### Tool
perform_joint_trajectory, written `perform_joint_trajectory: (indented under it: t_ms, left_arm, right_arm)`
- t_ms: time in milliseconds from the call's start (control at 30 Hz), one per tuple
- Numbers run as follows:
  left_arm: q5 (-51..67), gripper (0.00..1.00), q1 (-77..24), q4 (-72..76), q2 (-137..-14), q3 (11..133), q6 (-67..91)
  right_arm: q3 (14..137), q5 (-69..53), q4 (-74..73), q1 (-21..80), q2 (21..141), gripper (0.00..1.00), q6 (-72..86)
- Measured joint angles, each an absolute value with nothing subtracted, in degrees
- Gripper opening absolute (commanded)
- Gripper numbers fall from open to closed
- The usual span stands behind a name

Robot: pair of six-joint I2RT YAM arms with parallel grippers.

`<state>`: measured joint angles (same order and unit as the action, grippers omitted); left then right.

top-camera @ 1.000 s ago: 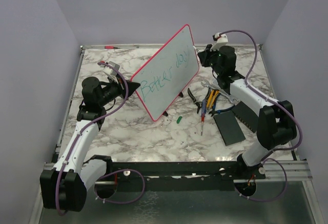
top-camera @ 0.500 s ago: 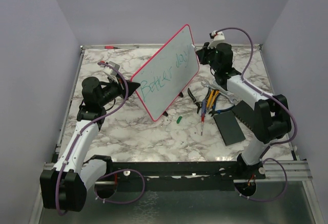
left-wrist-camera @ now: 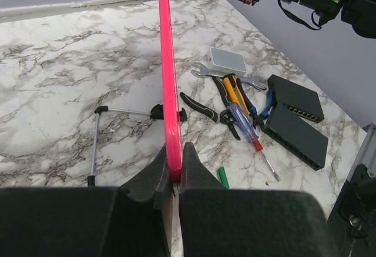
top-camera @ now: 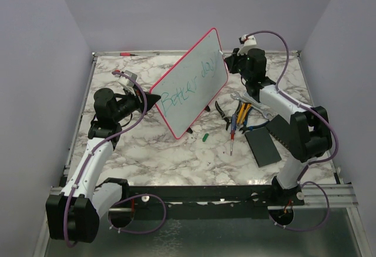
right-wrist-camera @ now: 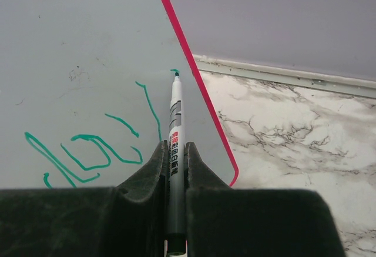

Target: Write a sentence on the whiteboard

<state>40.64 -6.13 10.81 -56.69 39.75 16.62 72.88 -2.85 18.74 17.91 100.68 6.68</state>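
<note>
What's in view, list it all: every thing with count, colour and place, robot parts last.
whiteboard: one, white with pink-red rim, green writing; propped tilted mid-table
marker: one, grey, green tip; tip at the board's face
cap: one, green; on table, near board's foot
screwdriver: one, red-blue handle; right of board
pliers: one, black handles; beside screwdriver
yellow-handled tool: one, yellow and black; beside pliers
wrench: one, silver; behind pliers
small box: one, white; by wrench
black boxes: two, black; table's right side
table: one, white-grey marble; under everything
left arm: one, black and white; jaws shut on whiteboard's rim
right arm: one, black and white; jaws shut on marker
</note>
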Motion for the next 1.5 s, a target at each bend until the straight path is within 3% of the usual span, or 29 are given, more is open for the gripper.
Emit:
perform_joint_trajectory:
  t_ms: [1500]
  left_arm:
    - [40.6, 0.00, -6.1, 10.8, -56.4, 39.7, 16.6]
  right_arm:
    - [69.2, 1.7, 18.3, 18.3, 102.6, 0.01, 6.4]
